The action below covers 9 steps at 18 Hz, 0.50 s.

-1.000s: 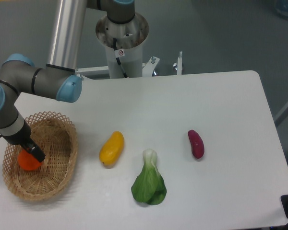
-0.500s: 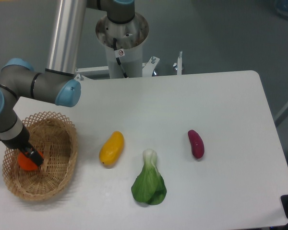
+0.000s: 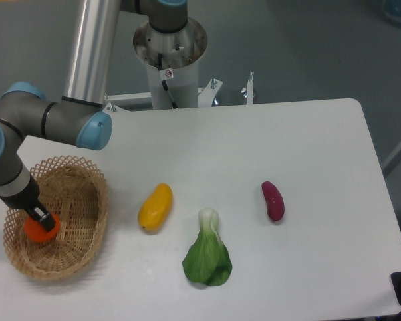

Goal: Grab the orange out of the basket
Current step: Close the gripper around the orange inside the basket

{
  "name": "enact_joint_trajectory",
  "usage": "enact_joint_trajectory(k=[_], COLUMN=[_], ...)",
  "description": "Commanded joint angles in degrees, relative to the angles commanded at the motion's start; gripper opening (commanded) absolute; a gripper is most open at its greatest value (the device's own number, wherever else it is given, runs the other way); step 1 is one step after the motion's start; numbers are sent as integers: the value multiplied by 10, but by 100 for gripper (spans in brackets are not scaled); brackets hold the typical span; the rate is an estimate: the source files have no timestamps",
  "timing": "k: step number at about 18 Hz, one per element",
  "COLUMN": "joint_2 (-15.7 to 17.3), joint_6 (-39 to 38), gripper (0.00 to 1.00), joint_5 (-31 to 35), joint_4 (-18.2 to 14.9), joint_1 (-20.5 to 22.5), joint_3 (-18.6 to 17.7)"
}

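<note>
Fingers (image 3: 41, 218) touch the orange (image 3: 40, 229) (opening unclear) in the basket (image 3: 87, 241).

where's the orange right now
The orange sits inside the basket at the table's left edge, against its left wall, with the gripper right on top of it.

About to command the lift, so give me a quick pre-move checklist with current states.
1. Gripper over the orange: ok, it sits right on top of the fruit.
2. Fingers closed on the orange: cannot tell, the wrist hides them.
3. Orange inside the basket: ok, at its left side, not lifted.
4. Clearance from the left wicker rim: cannot tell, the gripper works close to it.
5. Other items away from the basket: ok, yellow fruit, bok choy and purple vegetable lie to its right on the table.
</note>
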Motion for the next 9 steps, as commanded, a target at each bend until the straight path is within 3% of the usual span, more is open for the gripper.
enact_joint_trajectory(k=[5,9], joint_2=[32,73], joint_6=[1,23], gripper=[49,49], joint_5=[-25,-29], joint_4=[-9,-35], joint_1=[8,64], joint_3=[37,53])
